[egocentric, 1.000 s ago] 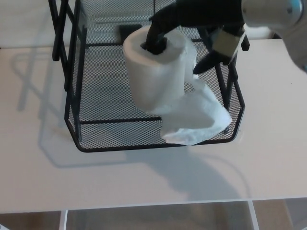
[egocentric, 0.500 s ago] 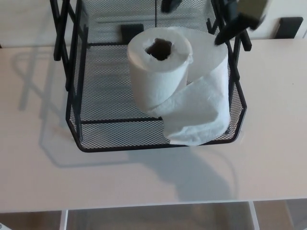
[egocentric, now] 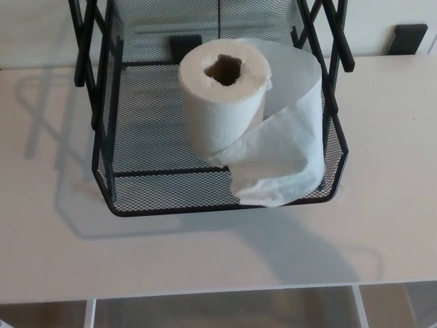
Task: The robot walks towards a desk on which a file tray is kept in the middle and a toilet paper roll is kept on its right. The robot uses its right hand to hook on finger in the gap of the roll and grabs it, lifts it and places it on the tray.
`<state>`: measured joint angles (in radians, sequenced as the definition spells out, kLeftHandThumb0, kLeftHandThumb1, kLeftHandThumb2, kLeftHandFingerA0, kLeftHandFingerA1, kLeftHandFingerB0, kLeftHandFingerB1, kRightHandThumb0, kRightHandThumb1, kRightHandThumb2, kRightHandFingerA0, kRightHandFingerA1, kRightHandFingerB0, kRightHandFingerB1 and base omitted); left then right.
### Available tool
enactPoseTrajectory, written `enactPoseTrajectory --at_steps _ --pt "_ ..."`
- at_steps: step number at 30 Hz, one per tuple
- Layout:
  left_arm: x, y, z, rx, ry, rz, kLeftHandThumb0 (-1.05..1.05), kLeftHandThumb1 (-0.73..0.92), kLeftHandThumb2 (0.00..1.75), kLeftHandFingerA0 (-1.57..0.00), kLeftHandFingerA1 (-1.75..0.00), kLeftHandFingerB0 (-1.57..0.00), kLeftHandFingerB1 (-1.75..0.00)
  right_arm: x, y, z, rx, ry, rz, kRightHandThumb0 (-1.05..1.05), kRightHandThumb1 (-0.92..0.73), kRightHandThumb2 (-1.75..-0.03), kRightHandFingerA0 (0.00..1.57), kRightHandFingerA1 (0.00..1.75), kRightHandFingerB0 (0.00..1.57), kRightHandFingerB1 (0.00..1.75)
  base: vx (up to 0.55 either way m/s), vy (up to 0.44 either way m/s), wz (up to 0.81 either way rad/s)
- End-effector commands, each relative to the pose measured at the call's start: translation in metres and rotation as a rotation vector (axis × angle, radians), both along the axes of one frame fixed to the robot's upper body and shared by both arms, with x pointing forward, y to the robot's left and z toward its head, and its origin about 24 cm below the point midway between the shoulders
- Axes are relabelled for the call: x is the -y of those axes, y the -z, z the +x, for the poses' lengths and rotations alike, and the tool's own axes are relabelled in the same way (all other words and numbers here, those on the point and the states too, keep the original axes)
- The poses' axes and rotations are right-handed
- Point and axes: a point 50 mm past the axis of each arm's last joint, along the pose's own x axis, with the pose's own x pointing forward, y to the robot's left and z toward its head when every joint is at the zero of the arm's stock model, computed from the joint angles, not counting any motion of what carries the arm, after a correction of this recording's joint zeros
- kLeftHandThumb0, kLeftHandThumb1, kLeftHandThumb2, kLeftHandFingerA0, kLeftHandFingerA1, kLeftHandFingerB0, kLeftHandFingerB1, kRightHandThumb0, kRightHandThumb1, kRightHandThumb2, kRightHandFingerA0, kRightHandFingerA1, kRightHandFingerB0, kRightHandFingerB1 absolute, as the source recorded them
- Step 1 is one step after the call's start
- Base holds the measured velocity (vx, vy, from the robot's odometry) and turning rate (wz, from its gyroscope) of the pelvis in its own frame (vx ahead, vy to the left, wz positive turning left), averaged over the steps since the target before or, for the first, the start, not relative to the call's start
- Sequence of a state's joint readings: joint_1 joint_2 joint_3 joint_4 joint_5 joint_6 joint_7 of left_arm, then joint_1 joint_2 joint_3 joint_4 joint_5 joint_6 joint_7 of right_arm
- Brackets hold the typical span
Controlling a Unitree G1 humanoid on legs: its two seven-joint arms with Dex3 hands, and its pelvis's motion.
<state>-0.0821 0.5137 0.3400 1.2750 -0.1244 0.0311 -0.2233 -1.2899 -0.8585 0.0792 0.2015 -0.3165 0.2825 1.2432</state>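
Toilet paper roll [egocentric: 225,102] standing upright inside the black mesh file tray [egocentric: 113,184], toward its right side, core hole facing up. Loose paper tail [egocentric: 283,167] draping toward tray's front right corner. Tray resting mid tabletop [egocentric: 382,137]. Neither hand showing; state of fingers not observable. Placing step appearing complete; nothing further seeming needed.

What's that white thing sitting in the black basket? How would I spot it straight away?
Look at the pale desk, then at the black wire-mesh tray in its middle. Standing upright in the tray is a toilet paper roll, its hollow core facing up. It is the only white thing there, with a loose tail of paper draped toward the tray's front right corner.
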Motion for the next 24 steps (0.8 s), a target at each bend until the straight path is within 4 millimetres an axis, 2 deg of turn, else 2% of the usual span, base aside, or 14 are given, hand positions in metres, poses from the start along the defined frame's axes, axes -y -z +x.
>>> enactPoseTrajectory --at_steps 1,2,3,4,7,9,10,13,15,16,17,18,20,24 --pt "-0.009 -0.006 -0.006 -0.006 -0.018 0.043 -0.85 0.87 0.66 -0.43 -0.46 -0.29 -0.34 0.205 0.075 -0.117 0.301 0.582 0.690 -0.50 -0.48 -0.79 0.66 0.65 0.21 0.44 0.00 0.000 0.00" --pt "-0.009 -0.006 -0.007 -0.009 -0.008 0.043 -0.85 0.87 0.66 -0.43 -0.47 -0.28 -0.34 0.217 0.094 -0.126 0.298 0.649 0.735 -0.48 -0.60 -0.58 0.63 0.50 0.24 0.31 0.00 0.000 0.00" --pt "-0.010 -0.006 -0.008 -0.018 -0.003 0.047 -0.86 0.88 0.67 -0.42 -0.46 -0.28 -0.34 0.227 0.110 -0.131 0.312 0.740 0.735 -0.59 -0.46 -0.79 0.58 0.56 0.20 0.44 0.00 0.000 0.00" --pt "-0.010 -0.006 -0.010 -0.027 0.008 0.051 -0.85 0.89 0.67 -0.41 -0.45 -0.27 -0.33 0.239 0.133 -0.138 0.328 0.811 0.734 -0.60 -0.58 -0.58 0.58 0.45 0.22 0.31 0.00 0.000 0.00" --pt "-0.010 -0.005 -0.013 -0.024 -0.018 0.044 -0.84 0.88 0.66 -0.40 -0.44 -0.28 -0.34 0.259 0.194 -0.157 0.393 0.992 0.762 -0.60 -0.58 -0.58 0.48 0.51 0.22 0.30 0.00 0.000 0.00" --pt "-0.010 -0.004 -0.013 -0.010 -0.044 0.033 -0.84 0.86 0.66 -0.41 -0.46 -0.29 -0.34 0.264 0.237 -0.171 0.443 1.141 0.851 -0.66 -0.46 -0.81 0.41 0.65 0.19 0.43 0.00 0.000 0.00" --pt "-0.009 -0.004 -0.012 -0.011 -0.045 0.034 -0.83 0.88 0.66 -0.42 -0.45 -0.29 -0.33 0.263 0.258 -0.177 0.478 1.213 0.899 -0.56 -0.55 -0.57 0.43 0.68 0.28 0.33 0.00 0.000 0.00" --pt "-0.007 -0.002 -0.013 -0.015 -0.039 0.029 -0.83 0.86 0.66 -0.39 -0.46 -0.28 -0.34 0.256 0.324 -0.192 0.555 1.430 1.044 -0.56 -0.52 -0.56 0.41 0.76 0.28 0.36 0.00 0.000 0.00" --pt "-0.006 0.000 -0.015 -0.032 -0.012 0.030 -0.82 0.87 0.66 -0.34 -0.46 -0.26 -0.33 0.247 0.344 -0.200 0.576 1.480 1.224 -0.43 -0.53 -0.56 0.41 0.83 0.24 0.37 0.00 0.000 0.00" --pt "-0.004 0.002 -0.018 -0.047 0.005 0.031 -0.84 0.87 0.66 -0.34 -0.45 -0.26 -0.33 0.243 0.355 -0.203 0.602 1.511 1.295 -0.38 -0.53 -0.56 0.55 1.15 0.20 0.38 0.00 0.000 0.00" --pt "-0.004 0.003 -0.021 -0.050 -0.003 0.028 -0.82 0.85 0.66 -0.33 -0.48 -0.27 -0.34 0.235 0.366 -0.204 0.626 1.525 1.372 -0.30 -0.61 -0.60 0.27 1.02 0.08 0.32 0.00 0.000 0.00" --pt "-0.004 0.004 -0.023 -0.047 -0.021 0.021 -0.81 0.85 0.66 -0.32 -0.46 -0.25 -0.33 0.225 0.376 -0.206 0.622 1.557 1.436 -0.30 -0.61 -0.65 0.37 1.15 0.10 0.13 0.00 0.000 0.00" --pt "-0.004 0.004 -0.026 -0.055 -0.016 0.032 -0.81 0.86 0.66 -0.34 -0.46 -0.27 -0.33 0.219 0.387 -0.209 0.582 1.610 1.486 -0.29 -0.66 -0.60 0.23 1.13 0.00 0.25 0.00 0.000 0.00" --pt "-0.004 0.005 -0.026 -0.057 -0.053 0.033 -0.80 0.85 0.66 -0.41 -0.49 -0.30 -0.34 0.219 0.399 -0.215 0.594 1.644 1.551 -0.44 -0.59 -0.85 0.60 1.24 0.00 0.07 0.00 0.000 0.00"
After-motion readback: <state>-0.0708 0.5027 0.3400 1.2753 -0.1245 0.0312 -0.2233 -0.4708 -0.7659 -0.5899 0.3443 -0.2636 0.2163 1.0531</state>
